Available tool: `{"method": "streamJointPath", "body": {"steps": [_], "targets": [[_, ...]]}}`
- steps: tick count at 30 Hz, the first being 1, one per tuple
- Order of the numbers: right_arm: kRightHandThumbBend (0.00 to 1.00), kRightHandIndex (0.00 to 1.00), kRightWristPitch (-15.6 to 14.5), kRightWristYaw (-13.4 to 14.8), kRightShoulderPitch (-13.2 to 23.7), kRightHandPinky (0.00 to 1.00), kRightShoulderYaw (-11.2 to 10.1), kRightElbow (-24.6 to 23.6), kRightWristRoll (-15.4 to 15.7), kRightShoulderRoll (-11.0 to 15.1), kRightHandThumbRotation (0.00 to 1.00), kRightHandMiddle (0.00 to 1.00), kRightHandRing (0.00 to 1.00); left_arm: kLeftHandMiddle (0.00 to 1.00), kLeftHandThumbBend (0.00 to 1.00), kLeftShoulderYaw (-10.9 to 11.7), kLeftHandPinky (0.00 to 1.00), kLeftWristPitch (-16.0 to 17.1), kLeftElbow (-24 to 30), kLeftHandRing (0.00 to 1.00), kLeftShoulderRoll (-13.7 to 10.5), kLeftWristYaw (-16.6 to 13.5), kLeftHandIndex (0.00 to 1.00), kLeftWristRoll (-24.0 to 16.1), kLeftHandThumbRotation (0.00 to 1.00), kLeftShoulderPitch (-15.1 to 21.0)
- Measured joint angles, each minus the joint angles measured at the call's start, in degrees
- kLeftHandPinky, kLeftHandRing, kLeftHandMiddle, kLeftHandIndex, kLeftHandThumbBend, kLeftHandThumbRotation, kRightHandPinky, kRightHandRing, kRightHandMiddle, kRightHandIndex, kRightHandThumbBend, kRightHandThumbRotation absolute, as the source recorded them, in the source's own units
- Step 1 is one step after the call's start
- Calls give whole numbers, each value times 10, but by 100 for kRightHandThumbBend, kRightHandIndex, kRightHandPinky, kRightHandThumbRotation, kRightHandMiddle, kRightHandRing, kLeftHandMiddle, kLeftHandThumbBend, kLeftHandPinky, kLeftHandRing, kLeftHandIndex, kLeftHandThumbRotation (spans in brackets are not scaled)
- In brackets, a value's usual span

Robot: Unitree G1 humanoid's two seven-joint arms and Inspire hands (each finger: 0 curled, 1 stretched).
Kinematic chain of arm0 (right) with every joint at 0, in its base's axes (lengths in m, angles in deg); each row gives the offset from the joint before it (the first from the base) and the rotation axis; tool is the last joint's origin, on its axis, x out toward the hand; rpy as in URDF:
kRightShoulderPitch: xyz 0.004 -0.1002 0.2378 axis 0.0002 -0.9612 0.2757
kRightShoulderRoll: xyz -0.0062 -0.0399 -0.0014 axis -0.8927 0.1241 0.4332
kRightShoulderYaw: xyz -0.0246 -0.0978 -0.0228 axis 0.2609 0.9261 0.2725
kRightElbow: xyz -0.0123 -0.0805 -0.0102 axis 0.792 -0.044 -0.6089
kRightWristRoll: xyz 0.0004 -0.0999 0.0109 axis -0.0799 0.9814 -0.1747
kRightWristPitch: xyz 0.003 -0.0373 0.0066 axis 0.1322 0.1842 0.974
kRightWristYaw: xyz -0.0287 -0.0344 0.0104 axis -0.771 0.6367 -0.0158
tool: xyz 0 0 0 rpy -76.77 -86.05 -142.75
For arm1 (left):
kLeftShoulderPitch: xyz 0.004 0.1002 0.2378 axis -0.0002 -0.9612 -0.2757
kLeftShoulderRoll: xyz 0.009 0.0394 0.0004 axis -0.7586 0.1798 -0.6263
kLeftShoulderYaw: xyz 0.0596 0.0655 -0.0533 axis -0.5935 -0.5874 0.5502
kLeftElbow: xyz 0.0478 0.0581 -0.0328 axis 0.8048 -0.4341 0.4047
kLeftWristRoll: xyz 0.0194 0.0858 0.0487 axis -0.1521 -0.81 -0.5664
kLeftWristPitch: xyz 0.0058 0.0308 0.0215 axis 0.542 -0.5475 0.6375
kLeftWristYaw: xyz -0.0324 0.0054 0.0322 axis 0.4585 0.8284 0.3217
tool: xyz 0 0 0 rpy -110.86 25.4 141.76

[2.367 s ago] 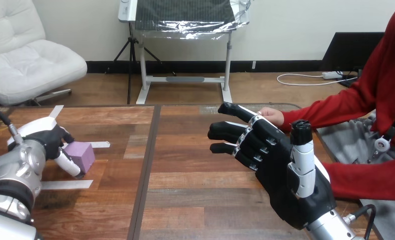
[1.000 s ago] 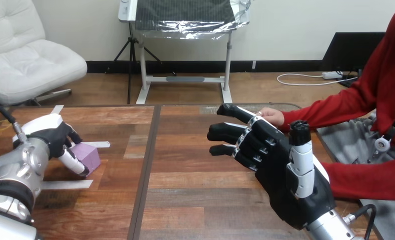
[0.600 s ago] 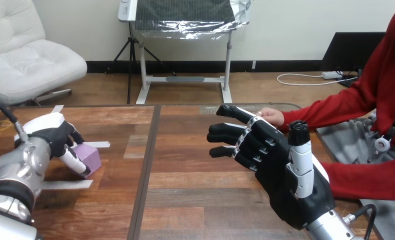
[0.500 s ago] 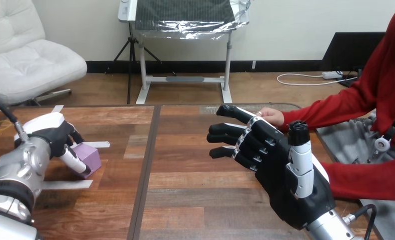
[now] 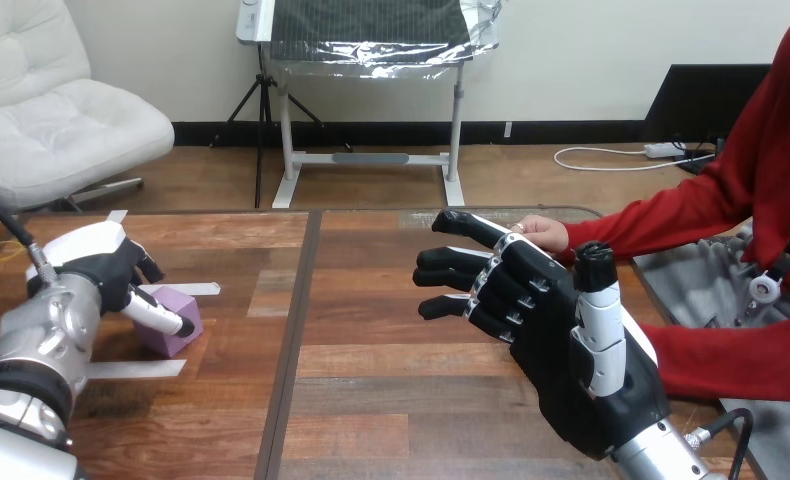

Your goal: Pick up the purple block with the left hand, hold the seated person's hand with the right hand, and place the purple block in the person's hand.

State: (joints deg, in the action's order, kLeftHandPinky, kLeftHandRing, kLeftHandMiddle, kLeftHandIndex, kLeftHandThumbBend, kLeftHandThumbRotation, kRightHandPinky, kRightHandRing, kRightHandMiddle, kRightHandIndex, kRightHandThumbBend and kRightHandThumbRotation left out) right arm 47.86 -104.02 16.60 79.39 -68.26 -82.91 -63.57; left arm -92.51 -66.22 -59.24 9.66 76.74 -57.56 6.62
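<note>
The purple block (image 5: 174, 322) rests on the wooden table at the left. My left hand (image 5: 99, 272) is over its left side, with the thumb (image 5: 161, 313) laid across the near face and the fingers curled behind it, touching the block. My right hand (image 5: 561, 340) stands open at centre right, fingers spread and pointing up-left, thumb upright. The person's hand (image 5: 546, 233) is just beyond my right hand's topmost finger; I cannot tell whether they touch.
White tape strips lie on the table near the block (image 5: 131, 369) (image 5: 197, 289). A dark seam (image 5: 294, 340) runs down the table between the two halves. The person's red-sleeved forearm (image 5: 741, 362) lies at the right edge, beside my right wrist.
My left hand's thumb has lifted from pointing down over the block to lying flatter across it, and the block has shifted slightly right. My right hand and the person's hand stayed in place.
</note>
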Motion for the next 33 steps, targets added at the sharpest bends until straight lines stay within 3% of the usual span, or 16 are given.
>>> {"method": "streamJointPath", "body": {"steps": [12,33], "targets": [[80,81,0,1,0,63,0,0,0,-1,100,73,74,78,84,0,56,1,0,76,6,-15,75,-1,31,0],[79,82,2,4,0,62,0,0,1,-1,100,73,75,78,84,-1,53,1,0,75,20,-22,74,-1,28,0]]}}
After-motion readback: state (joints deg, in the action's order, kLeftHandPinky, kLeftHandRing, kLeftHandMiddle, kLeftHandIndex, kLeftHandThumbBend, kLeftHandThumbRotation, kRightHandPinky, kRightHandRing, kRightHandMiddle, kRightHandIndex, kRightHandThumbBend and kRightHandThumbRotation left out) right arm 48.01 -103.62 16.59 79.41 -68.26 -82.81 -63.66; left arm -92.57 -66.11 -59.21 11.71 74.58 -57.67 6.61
